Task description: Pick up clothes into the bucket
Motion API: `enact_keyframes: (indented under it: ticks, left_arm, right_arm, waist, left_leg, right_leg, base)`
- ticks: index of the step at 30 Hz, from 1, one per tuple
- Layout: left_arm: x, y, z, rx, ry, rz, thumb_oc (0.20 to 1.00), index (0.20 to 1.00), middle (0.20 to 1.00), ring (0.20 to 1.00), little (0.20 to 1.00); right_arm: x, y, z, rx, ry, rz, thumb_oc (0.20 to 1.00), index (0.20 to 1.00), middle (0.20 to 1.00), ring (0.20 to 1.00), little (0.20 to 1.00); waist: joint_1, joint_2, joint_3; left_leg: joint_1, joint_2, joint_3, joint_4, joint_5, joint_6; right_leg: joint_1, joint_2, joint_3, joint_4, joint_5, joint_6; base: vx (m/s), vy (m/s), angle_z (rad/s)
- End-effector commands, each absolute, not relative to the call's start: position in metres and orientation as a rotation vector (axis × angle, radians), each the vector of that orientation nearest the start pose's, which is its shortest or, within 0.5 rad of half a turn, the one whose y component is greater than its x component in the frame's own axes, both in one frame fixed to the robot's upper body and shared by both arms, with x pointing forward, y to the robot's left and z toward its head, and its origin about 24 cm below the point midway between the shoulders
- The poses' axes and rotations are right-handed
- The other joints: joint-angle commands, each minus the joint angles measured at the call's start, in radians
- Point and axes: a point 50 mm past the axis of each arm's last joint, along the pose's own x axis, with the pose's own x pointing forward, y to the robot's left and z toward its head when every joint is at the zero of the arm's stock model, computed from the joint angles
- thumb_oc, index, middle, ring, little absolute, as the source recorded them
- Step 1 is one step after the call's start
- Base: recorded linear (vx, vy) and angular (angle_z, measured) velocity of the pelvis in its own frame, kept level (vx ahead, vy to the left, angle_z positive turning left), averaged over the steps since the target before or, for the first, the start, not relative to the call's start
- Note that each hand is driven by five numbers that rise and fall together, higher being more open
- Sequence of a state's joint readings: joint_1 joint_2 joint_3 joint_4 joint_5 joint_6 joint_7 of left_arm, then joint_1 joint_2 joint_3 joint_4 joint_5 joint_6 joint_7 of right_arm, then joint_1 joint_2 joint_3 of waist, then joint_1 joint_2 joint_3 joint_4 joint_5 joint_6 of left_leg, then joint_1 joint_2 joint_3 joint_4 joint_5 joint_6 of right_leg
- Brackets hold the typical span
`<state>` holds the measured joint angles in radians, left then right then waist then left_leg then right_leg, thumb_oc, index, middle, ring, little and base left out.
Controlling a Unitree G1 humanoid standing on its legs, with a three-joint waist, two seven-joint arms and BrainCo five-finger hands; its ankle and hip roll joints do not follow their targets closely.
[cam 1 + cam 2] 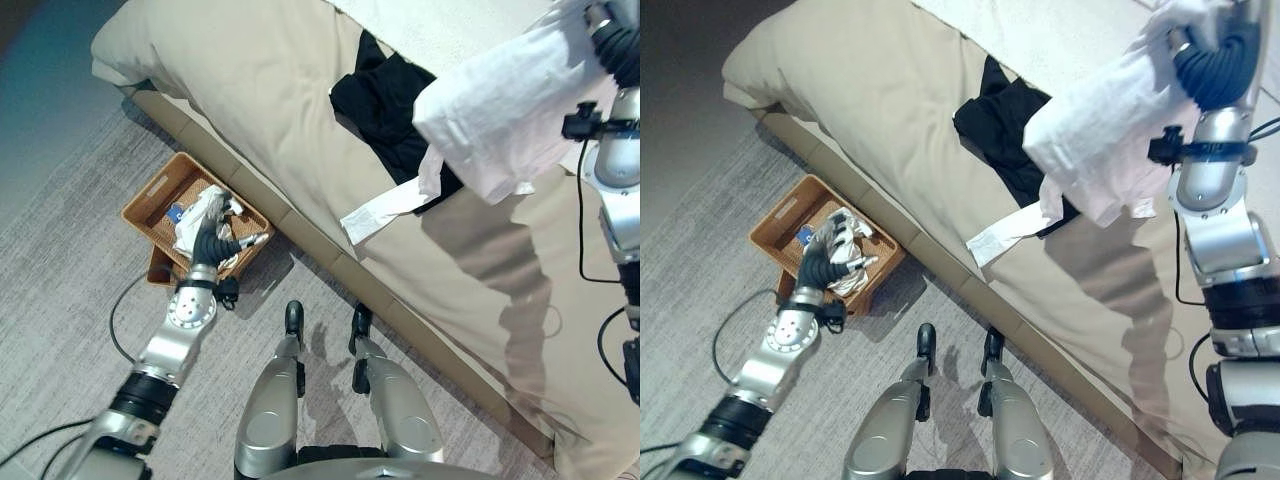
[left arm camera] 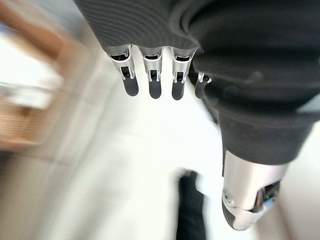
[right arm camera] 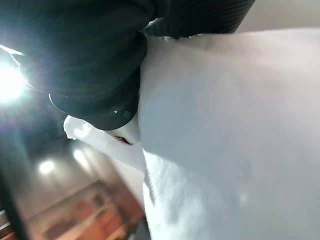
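My right hand point(image 1: 1212, 62) is raised high over the bed, shut on a white garment point(image 1: 500, 110) that hangs from it in the air. A long white sleeve point(image 1: 385, 210) trails down onto the bed edge. In the right wrist view the white cloth point(image 3: 230, 125) lies close against the hand's dark cover. A black garment point(image 1: 385, 100) lies crumpled on the bed behind it. On the floor beside the bed sits a brown woven basket point(image 1: 150, 195) holding white cloth point(image 1: 192, 228). My left hand point(image 1: 212, 243) hovers over the basket, fingers point(image 2: 152, 75) relaxed and holding nothing.
The beige bed point(image 1: 250, 70) fills the upper right, and its low frame edge point(image 1: 300, 235) runs diagonally just past the basket. Grey carpet point(image 1: 70, 300) surrounds the basket on the left and front.
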<state>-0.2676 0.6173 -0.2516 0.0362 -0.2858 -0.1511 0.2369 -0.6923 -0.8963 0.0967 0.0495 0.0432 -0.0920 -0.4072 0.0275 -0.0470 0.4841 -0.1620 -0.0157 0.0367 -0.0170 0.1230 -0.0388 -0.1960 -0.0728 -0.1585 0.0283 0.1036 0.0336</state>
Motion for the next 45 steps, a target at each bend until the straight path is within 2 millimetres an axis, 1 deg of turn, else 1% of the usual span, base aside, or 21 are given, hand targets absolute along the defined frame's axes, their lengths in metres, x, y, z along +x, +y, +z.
enact_keyframes:
  ticks: [1, 2, 6, 7, 8, 9, 12, 13, 16, 21, 22, 27, 31, 36, 37, 38, 41, 42, 43, 44, 45]
  left_arm:
    - [0.288, 0.189, 0.132, 0.396, -0.393, -0.125, 1.0, 1.0, 1.0, 1.0, 1.0]
    - [0.289, 0.181, 0.142, 0.417, -0.433, -0.169, 1.0, 1.0, 1.0, 1.0, 1.0]
    - [0.293, 0.159, 0.161, 0.467, -0.503, -0.284, 1.0, 1.0, 1.0, 1.0, 1.0]
    - [0.296, 0.146, 0.163, 0.481, -0.507, -0.342, 1.0, 1.0, 1.0, 1.0, 1.0]
    - [0.296, 0.146, 0.163, 0.48, -0.508, -0.343, 1.0, 1.0, 1.0, 1.0, 1.0]
    - [0.298, 0.136, 0.167, 0.509, -0.526, -0.391, 1.0, 1.0, 1.0, 1.0, 1.0]
    - [0.3, 0.123, 0.174, 0.532, -0.555, -0.445, 1.0, 1.0, 1.0, 1.0, 1.0]
    - [0.303, 0.115, 0.172, 0.531, -0.544, -0.473, 1.0, 1.0, 1.0, 1.0, 1.0]
    - [0.303, 0.111, 0.17, 0.529, -0.54, -0.496, 1.0, 1.0, 1.0, 1.0, 1.0]
    - [0.304, 0.092, 0.161, 0.513, -0.494, -0.588, 1.0, 1.0, 1.0, 1.0, 1.0]
    - [0.305, 0.084, 0.159, 0.501, -0.477, -0.626, 1.0, 1.0, 1.0, 1.0, 1.0]
    - [0.308, 0.072, 0.152, 0.459, -0.441, -0.649, 1.0, 1.0, 1.0, 1.0, 1.0]
    - [0.312, 0.06, 0.138, 0.421, -0.376, -0.651, 1.0, 1.0, 1.0, 1.0, 1.0]
    - [0.315, 0.062, 0.128, 0.442, -0.329, -0.63, 1.0, 1.0, 1.0, 1.0, 1.0]
    - [0.315, 0.087, 0.107, 0.527, -0.268, -0.569, 1.0, 1.0, 1.0, 1.0, 1.0]
    - [0.308, 0.11, 0.079, 0.551, -0.144, -0.569, 1.0, 1.0, 1.0, 1.0, 1.0]
    - [0.3, 0.106, 0.066, 0.512, -0.104, -0.599, 1.0, 1.0, 1.0, 1.0, 1.0]
    - [0.298, 0.104, 0.063, 0.496, -0.091, -0.609, 0.401, 0.401, 0.401, 0.401, 0.401]
    - [0.299, 0.099, 0.063, 0.468, -0.09, -0.616, 0.2, 0.2, 0.2, 0.2, 0.2]
    - [0.298, 0.096, 0.065, 0.434, -0.095, -0.621, 0.2, 0.2, 0.2, 0.2, 0.2]
    - [0.297, 0.093, 0.068, 0.41, -0.105, -0.629, 0.2, 0.2, 0.2, 0.2, 0.2]
  right_arm:
    - [0.295, -0.223, 0.298, -0.656, -0.904, -0.172, 0.2, 0.2, 0.2, 0.2, 0.2]
    - [0.295, -0.215, 0.292, -0.643, -0.885, -0.106, 0.2, 0.2, 0.2, 0.2, 0.2]
    - [0.292, -0.193, 0.274, -0.632, -0.815, 0.118, 0.2, 0.2, 0.2, 0.2, 0.2]
    - [0.29, -0.183, 0.269, -0.636, -0.788, 0.204, 0.2, 0.2, 0.2, 0.2, 0.2]
    - [0.29, -0.184, 0.269, -0.637, -0.788, 0.203, 0.2, 0.2, 0.2, 0.2, 0.2]
    - [0.289, -0.174, 0.266, -0.646, -0.778, 0.271, 0.2, 0.2, 0.2, 0.2, 0.2]
    - [0.287, -0.163, 0.262, -0.67, -0.754, 0.364, 0.2, 0.2, 0.2, 0.2, 0.2]
    - [0.285, -0.153, 0.259, -0.678, -0.745, 0.433, 0.2, 0.2, 0.2, 0.2, 0.2]
    - [0.28, -0.146, 0.255, -0.664, -0.74, 0.498, 0.2, 0.2, 0.2, 0.2, 0.2]
    - [0.27, -0.127, 0.251, -0.618, -0.749, 0.626, 0.2, 0.2, 0.2, 0.2, 0.2]
    - [0.266, -0.118, 0.251, -0.595, -0.762, 0.672, 0.2, 0.2, 0.2, 0.2, 0.2]
    - [0.257, -0.103, 0.255, -0.532, -0.805, 0.747, 0.2, 0.2, 0.2, 0.2, 0.2]
    - [0.249, -0.094, 0.26, -0.476, -0.859, 0.774, 0.2, 0.2, 0.2, 0.2, 0.2]
    - [0.242, -0.094, 0.274, -0.443, -0.949, 0.739, 0.2, 0.2, 0.2, 0.2, 0.2]
    - [0.244, -0.098, 0.276, -0.461, -0.951, 0.705, 0.2, 0.2, 0.2, 0.2, 0.2]
    - [0.243, -0.1, 0.282, -0.46, -0.981, 0.704, 0.2, 0.2, 0.2, 0.2, 0.2]
    - [0.241, -0.094, 0.28, -0.417, -0.986, 0.732, 0.2, 0.2, 0.2, 0.2, 0.2]
    - [0.24, -0.094, 0.28, -0.412, -0.99, 0.734, 0.2, 0.2, 0.2, 0.2, 0.2]
    - [0.239, -0.093, 0.278, -0.405, -0.988, 0.742, 0.2, 0.2, 0.2, 0.2, 0.2]
    - [0.239, -0.093, 0.277, -0.406, -0.984, 0.746, 0.2, 0.2, 0.2, 0.2, 0.2]
    - [0.239, -0.094, 0.276, -0.412, -0.982, 0.746, 0.523, 0.523, 0.523, 0.523, 0.523]
  waist:
    - [-0.042, -0.009, -0.205]
    - [-0.047, -0.006, -0.22]
    - [-0.065, 0.003, -0.274]
    - [-0.073, 0.006, -0.298]
    - [-0.072, 0.006, -0.297]
    - [-0.077, 0.007, -0.31]
    - [-0.084, 0.009, -0.338]
    - [-0.087, 0.007, -0.346]
    - [-0.088, 0.01, -0.365]
    - [-0.094, 0.012, -0.391]
    - [-0.095, 0.013, -0.399]
    - [-0.098, 0.012, -0.405]
    - [-0.1, 0.011, -0.407]
    - [-0.1, 0.012, -0.403]
    - [-0.095, 0.012, -0.402]
    - [-0.088, 0.012, -0.4]
    - [-0.085, 0.01, -0.399]
    - [-0.085, 0.01, -0.4]
    - [-0.086, 0.009, -0.4]
    - [-0.086, 0.008, -0.4]
    - [-0.087, 0.008, -0.401]
  left_leg:
    - [-0.008, -0.017, -0.045, 0.027, -0.073, 0.005]
    - [0.006, -0.016, -0.042, 0.024, -0.078, 0.005]
    - [0.054, -0.01, -0.022, 0.009, -0.089, 0.004]
    - [0.077, -0.007, -0.012, -0.001, -0.094, 0.004]
    - [0.08, -0.006, -0.011, -0.003, -0.093, 0.004]
    - [0.088, -0.005, -0.008, -0.005, -0.096, 0.005]
    - [0.118, 0.0, 0.005, -0.019, -0.099, 0.003]
    - [0.128, 0.003, 0.01, -0.023, -0.099, 0.003]
    - [0.15, 0.005, 0.021, -0.035, -0.102, 0.003]
    - [0.18, 0.009, 0.031, -0.043, -0.107, 0.004]
    - [0.187, 0.008, 0.031, -0.044, -0.109, 0.006]
    - [0.184, 0.009, 0.034, -0.039, -0.104, 0.008]
    - [0.184, 0.009, 0.032, -0.035, -0.106, 0.011]
    - [0.189, 0.009, 0.035, -0.031, -0.111, 0.016]
    - [0.19, 0.01, 0.037, -0.029, -0.112, 0.016]
    - [0.19, 0.01, 0.039, -0.027, -0.114, 0.017]
    - [0.189, 0.01, 0.043, -0.022, -0.116, 0.017]
    - [0.189, 0.011, 0.044, -0.022, -0.116, 0.017]
    - [0.188, 0.011, 0.042, -0.02, -0.116, 0.017]
    - [0.188, 0.01, 0.041, -0.02, -0.116, 0.017]
    - [0.187, 0.01, 0.039, -0.02, -0.116, 0.017]
  right_leg:
    - [0.024, -0.058, 0.01, 0.032, -0.048, 0.101]
    - [0.037, -0.058, 0.015, 0.028, -0.05, 0.101]
    - [0.076, -0.056, 0.028, 0.014, -0.054, 0.104]
    - [0.094, -0.053, 0.033, 0.003, -0.054, 0.105]
    - [0.096, -0.053, 0.034, 0.002, -0.054, 0.105]
    - [0.104, -0.052, 0.038, -0.002, -0.053, 0.106]
    - [0.128, -0.049, 0.047, -0.019, -0.051, 0.108]
    - [0.135, -0.047, 0.049, -0.024, -0.049, 0.11]
    - [0.155, -0.044, 0.055, -0.038, -0.047, 0.112]
    - [0.179, -0.041, 0.062, -0.047, -0.049, 0.114]
    - [0.188, -0.041, 0.064, -0.051, -0.05, 0.114]
    - [0.184, -0.042, 0.068, -0.05, -0.043, 0.112]
    - [0.187, -0.042, 0.066, -0.05, -0.044, 0.11]
    - [0.19, -0.04, 0.069, -0.052, -0.04, 0.112]
    - [0.189, -0.04, 0.073, -0.053, -0.04, 0.111]
    - [0.188, -0.041, 0.077, -0.052, -0.038, 0.111]
    - [0.186, -0.038, 0.085, -0.05, -0.038, 0.108]
    - [0.187, -0.038, 0.085, -0.049, -0.039, 0.108]
    - [0.187, -0.038, 0.083, -0.047, -0.041, 0.108]
    - [0.187, -0.037, 0.082, -0.047, -0.042, 0.107]
    - [0.188, -0.038, 0.081, -0.048, -0.042, 0.108]
  base:
    - [0.11, -0.007, -0.02]
    - [0.06, -0.005, -0.05]
    - [0.09, -0.01, -0.11]
    - [0.08, -0.011, -0.1]
    - [0.07, -0.014, -0.09]
    - [0.04, -0.007, -0.05]
    - [0.06, -0.014, -0.13]
    - [0.03, -0.02, -0.14]
    - [0.05, -0.011, -0.16]
    - [0.05, -0.006, -0.11]
    - [0.0, 0.0, 0.0]
    - [0.0, 0.0, 0.0]
    - [0.0, 0.0, 0.0]
    - [0.0, 0.0, 0.0]
    - [0.0, 0.0, 0.0]
    - [-0.01, 0.019, -0.04]
    - [-0.01, 0.012, -0.17]
    - [0.0, 0.004, -0.15]
    - [0.0, 0.0, 0.0]
    - [0.0, 0.004, 0.05]
    - [0.0, 0.0, 0.0]
